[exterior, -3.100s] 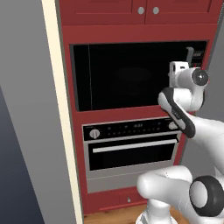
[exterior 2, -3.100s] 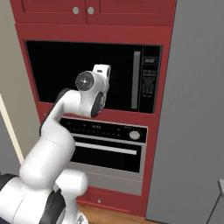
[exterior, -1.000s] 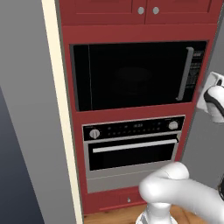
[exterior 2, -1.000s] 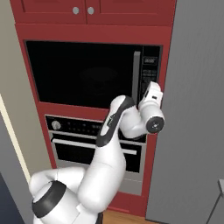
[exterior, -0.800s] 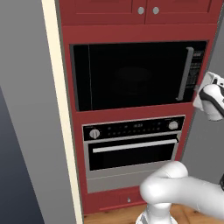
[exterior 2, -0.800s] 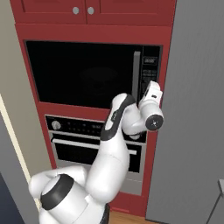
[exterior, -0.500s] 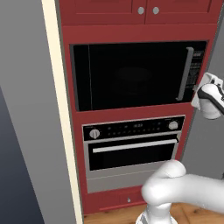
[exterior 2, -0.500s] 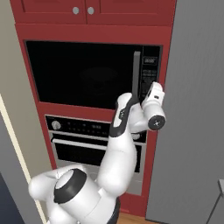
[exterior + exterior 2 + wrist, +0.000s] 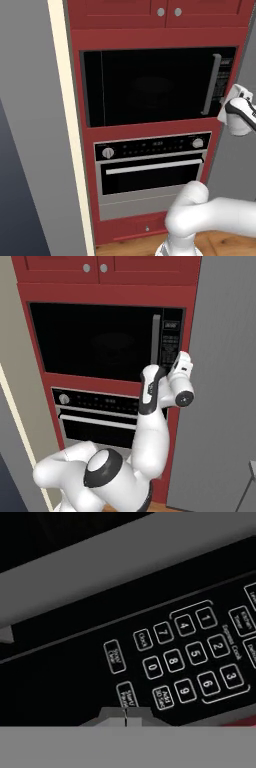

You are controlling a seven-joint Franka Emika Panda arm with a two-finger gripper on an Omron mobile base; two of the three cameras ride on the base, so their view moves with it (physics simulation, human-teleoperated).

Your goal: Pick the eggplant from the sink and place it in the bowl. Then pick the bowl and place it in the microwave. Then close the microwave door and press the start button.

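The black microwave [image 9: 150,85] sits in its red surround with the microwave door [image 9: 95,341] closed and its grey bar handle [image 9: 211,85] upright. My gripper [image 9: 176,359] is held right at the narrow button strip [image 9: 170,338], just right of the handle. In the hand view the keypad is very close, and the fingertips [image 9: 125,716] sit pressed together just under the start key [image 9: 128,697]. The gripper [image 9: 231,97] looks shut, with nothing in it. The bowl and eggplant are hidden behind the dark glass; the sink is out of view.
A silver-fronted oven [image 9: 152,170] with knobs and a horizontal handle sits directly below the microwave. Red cabinet doors [image 9: 165,12] are above. A tall grey panel [image 9: 225,381] stands to the right, and a cream edge with a grey wall [image 9: 60,125] to the left.
Over the last second the hand has sunk a little and closed in on the button strip. Three seconds ago it hung in front of the door glass, further left.
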